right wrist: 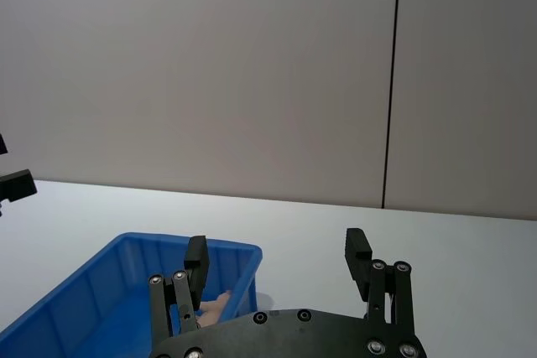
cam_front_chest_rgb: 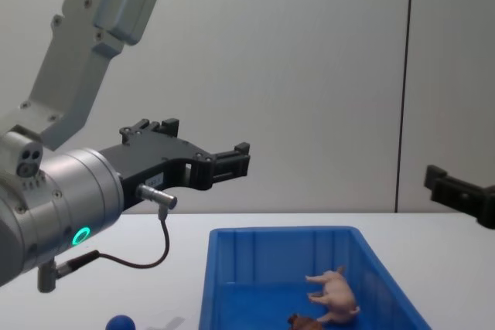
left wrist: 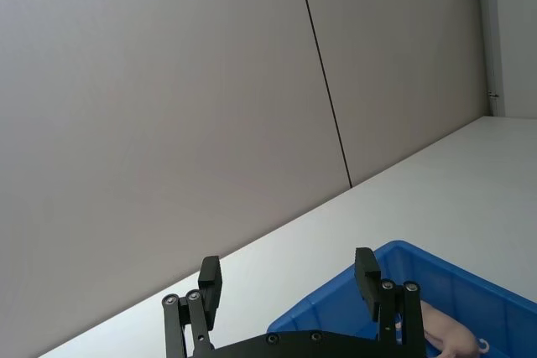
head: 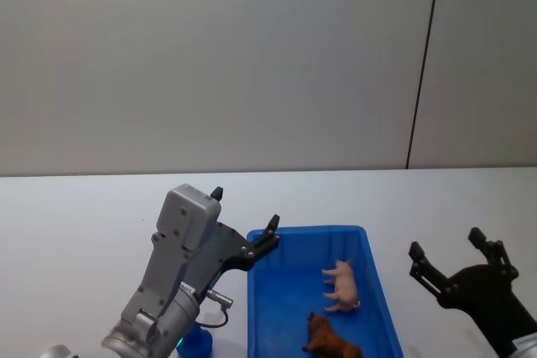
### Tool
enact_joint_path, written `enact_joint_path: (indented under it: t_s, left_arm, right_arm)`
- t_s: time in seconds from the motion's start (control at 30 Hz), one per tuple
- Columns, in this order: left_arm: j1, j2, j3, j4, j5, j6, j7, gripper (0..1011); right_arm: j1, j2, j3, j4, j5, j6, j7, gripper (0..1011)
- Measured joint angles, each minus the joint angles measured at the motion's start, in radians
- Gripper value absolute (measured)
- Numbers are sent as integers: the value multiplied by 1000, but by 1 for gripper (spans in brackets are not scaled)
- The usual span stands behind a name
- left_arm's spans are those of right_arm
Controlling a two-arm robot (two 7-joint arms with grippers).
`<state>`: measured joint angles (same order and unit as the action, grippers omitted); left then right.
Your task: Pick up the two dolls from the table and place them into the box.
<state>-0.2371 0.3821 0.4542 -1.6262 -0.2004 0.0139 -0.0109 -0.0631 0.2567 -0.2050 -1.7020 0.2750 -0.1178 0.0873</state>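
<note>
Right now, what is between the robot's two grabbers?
In the head view, the blue box sits between the left gripper and right gripper, both open; the pink pig and brown doll lie inside it.

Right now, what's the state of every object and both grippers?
pink pig: in the box, on its side.
brown doll: in the box, nearer the robot than the pig.
blue ball: on the table, left of the box.
box: upright, open top.
left gripper: open, empty, raised near the box's far left corner.
right gripper: open, empty, right of the box.
</note>
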Motion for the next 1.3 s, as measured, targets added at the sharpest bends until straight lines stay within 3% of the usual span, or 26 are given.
enact_joint_path:
  t_s: [0.2,0.5,0.97,1.3]
  left_arm:
    - [2,3,-2,-3,-1,5,0,1001]
    - [15,23,-18,-24,-24,56,4,1001]
    - [55,74,-53,-63,-94,176,23,1001]
    - [86,100,-71,-77,-149,227,33,1001]
  right_arm:
    - [-18,9,6,-16,3,-2,-28,1001]
    - [-33,17,12,-29,6,-4,-52,1001]
    - [-42,21,15,-38,7,-6,-67,1001]
    - [-44,22,16,-40,7,-6,-71,1001]
